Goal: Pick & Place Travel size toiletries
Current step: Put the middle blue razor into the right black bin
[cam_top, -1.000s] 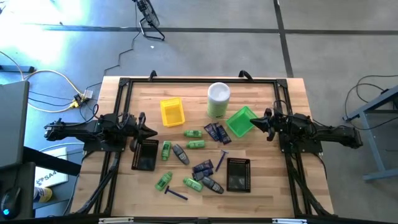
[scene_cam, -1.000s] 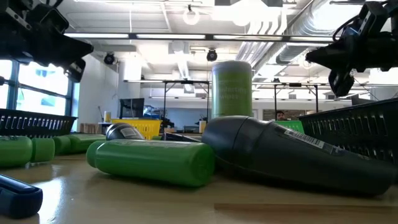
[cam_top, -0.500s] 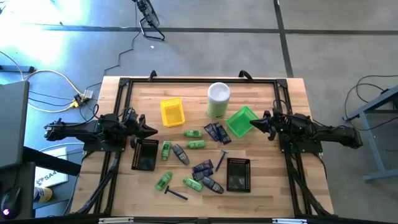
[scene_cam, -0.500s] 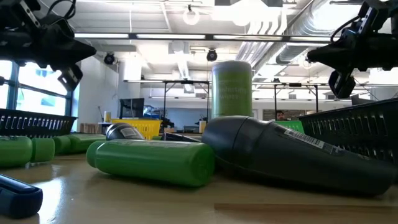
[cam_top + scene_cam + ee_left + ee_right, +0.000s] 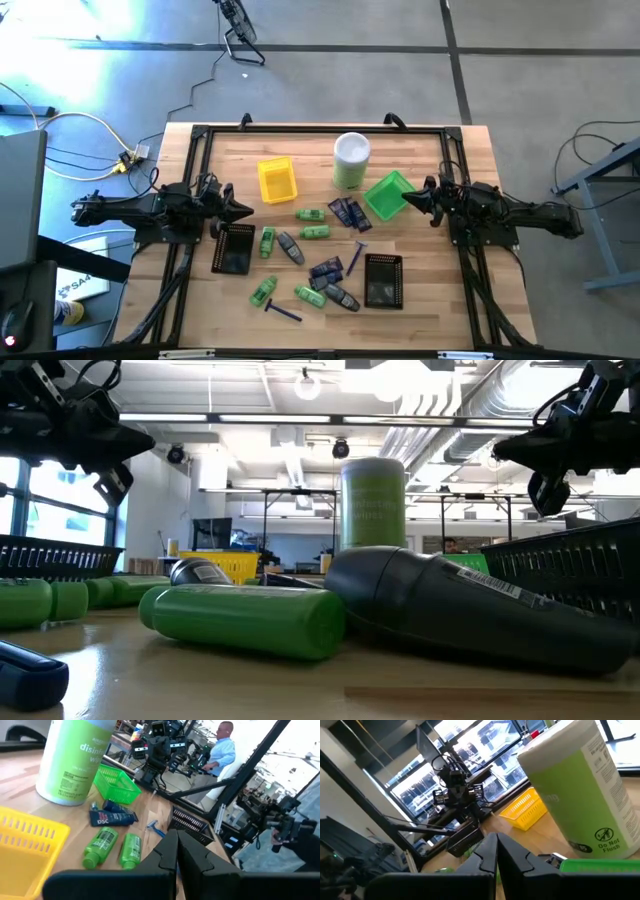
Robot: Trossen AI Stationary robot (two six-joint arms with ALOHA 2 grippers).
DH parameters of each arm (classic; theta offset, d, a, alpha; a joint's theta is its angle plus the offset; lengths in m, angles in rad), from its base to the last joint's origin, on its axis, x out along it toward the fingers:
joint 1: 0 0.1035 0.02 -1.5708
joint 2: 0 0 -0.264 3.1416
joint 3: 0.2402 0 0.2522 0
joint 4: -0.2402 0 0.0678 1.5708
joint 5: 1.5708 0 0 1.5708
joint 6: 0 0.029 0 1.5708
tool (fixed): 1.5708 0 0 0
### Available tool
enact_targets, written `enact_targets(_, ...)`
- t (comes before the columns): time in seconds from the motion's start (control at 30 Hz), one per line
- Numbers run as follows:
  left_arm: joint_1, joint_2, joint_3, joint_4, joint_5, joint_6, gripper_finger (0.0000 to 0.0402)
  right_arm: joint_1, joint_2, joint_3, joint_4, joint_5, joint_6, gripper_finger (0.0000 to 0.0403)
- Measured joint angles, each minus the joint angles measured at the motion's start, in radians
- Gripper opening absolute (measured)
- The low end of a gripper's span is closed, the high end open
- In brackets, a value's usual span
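The toiletries lie loose on the wooden table in the high view: green bottles (image 5: 311, 214) (image 5: 263, 291), grey oval pieces (image 5: 291, 247), navy packets (image 5: 348, 212) (image 5: 326, 270) and purple razors (image 5: 357, 257) (image 5: 282, 311). My left gripper (image 5: 245, 210) hovers shut above the table's left side, just beyond a black tray (image 5: 233, 249). Its wrist view shows the shut fingers (image 5: 177, 851) with two green bottles (image 5: 112, 849) ahead. My right gripper (image 5: 405, 200) hovers shut at the right, beside the green tray (image 5: 388, 195). Its fingers (image 5: 496, 851) point left across the table.
A tall pale-green canister with a white lid (image 5: 351, 160) stands near the far edge. A yellow tray (image 5: 277, 180) sits left of it, and a second black tray (image 5: 383, 279) lies toward the near right. A black frame (image 5: 320, 130) borders the table. A person (image 5: 222, 747) is in the room beyond.
My left gripper has edged a little toward the table's middle and turned slightly at the wrist, staying shut. It has then held still. The toiletries have not moved.
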Motion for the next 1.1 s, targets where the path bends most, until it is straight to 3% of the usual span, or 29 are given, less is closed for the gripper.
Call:
enact_targets(0.27, 0.0, 0.0, 0.0, 0.002, -0.09, 0.018, 0.0003, 0.0, 0.0, 0.0, 0.0, 0.03, 0.002, 0.0002)
enact_targets(0.43, 0.0, 0.0, 0.001, 0.001, -0.09, 0.069, 0.0003, 0.0, 0.0, 0.0, 0.001, 0.03, -0.088, 0.0002)
enact_targets(0.73, 0.0, 0.0, 0.001, 0.0, -0.091, 0.081, 0.0003, 0.0, 0.008, 0.028, 0.012, 0.057, -0.091, 0.0002)
enact_targets(1.1, 0.0, 0.0, 0.001, 0.0, -0.092, 0.081, 0.0003, 0.0, 0.139, 0.031, 0.156, 0.057, -0.091, 0.0003)
